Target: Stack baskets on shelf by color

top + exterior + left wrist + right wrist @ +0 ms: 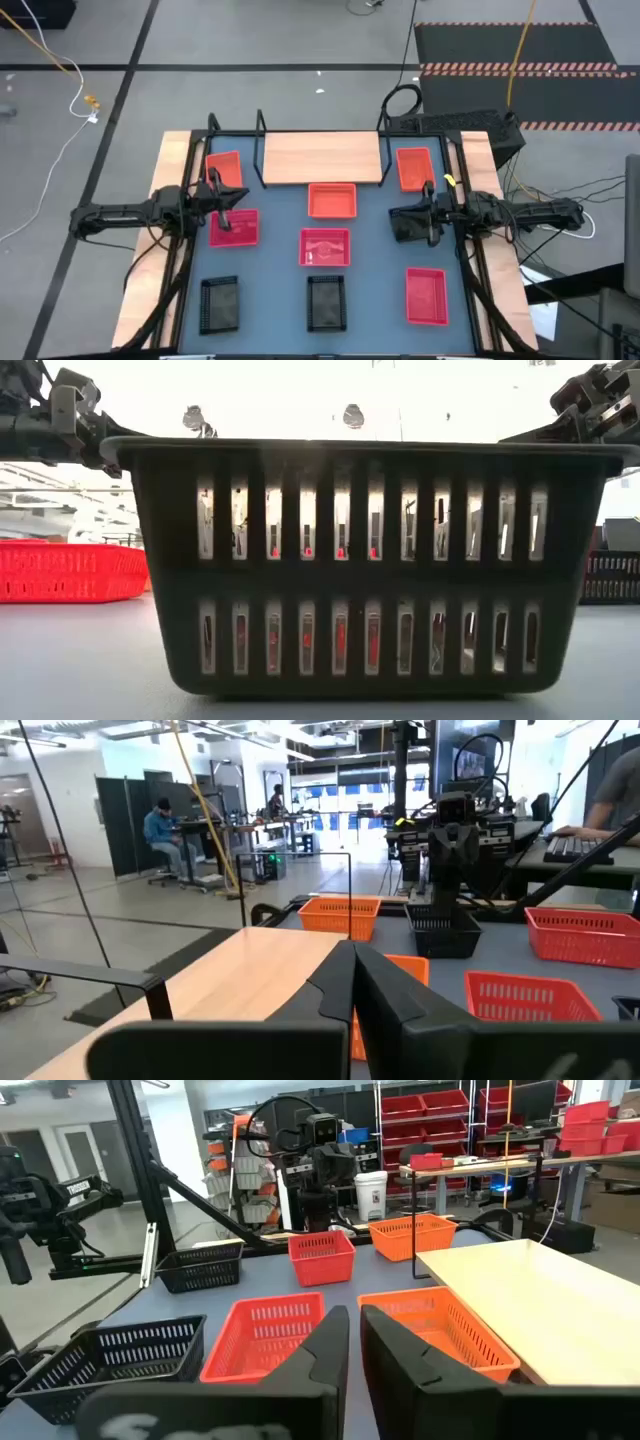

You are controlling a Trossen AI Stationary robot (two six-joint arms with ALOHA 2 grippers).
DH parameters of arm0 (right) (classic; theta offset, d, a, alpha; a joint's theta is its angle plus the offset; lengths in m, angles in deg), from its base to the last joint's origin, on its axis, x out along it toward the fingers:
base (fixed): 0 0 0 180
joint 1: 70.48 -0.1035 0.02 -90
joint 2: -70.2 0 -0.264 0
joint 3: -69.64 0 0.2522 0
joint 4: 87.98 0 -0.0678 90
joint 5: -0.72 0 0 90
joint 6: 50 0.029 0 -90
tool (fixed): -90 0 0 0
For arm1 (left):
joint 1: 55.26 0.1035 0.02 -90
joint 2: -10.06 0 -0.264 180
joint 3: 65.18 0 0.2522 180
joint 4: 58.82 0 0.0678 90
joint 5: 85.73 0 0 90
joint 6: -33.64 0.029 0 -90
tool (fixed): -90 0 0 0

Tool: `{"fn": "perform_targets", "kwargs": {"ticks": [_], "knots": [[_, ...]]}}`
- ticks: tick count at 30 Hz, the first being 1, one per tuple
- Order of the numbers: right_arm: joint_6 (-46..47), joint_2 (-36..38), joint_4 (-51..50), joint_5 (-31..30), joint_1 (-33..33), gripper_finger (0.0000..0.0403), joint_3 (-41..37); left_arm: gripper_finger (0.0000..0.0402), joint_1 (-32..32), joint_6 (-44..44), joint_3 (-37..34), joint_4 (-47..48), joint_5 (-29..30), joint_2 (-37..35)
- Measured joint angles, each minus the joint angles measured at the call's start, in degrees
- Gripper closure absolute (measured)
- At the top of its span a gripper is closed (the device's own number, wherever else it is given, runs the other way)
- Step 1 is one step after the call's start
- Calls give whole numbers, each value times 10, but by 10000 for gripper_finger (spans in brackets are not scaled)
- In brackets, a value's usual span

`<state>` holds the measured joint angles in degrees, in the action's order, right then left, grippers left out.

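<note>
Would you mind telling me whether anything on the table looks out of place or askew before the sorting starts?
Nothing looks damaged or tipped. All the baskets sit flat and upright on the blue table, scattered and unsorted, and none is on the wooden shelf yet. One pinkish-red basket lies directly under the left gripper, slightly askew.

Blue tabletop w/ light wood side strips carries the light wooden shelf board w/ black wire frame at the far edge, between 2 orange perforated plastic baskets. A 3rd orange one sits just in front — then 3 pinkish-red baskets and 3 black baskets nearer.
</note>
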<state>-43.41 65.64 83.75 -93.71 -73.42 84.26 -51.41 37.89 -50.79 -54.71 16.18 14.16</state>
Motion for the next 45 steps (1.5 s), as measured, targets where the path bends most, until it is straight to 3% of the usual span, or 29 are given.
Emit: {"fn": "perform_targets", "kwargs": {"ticks": [39, 45], "knots": [[0, 1, 0, 0, 0, 376, 0, 394, 0, 0, 0, 0, 0, 0], [-40, 1, 4, -16, 0, 376, 0, 394, 0, 0, 0, 0, 0, 0]]}}
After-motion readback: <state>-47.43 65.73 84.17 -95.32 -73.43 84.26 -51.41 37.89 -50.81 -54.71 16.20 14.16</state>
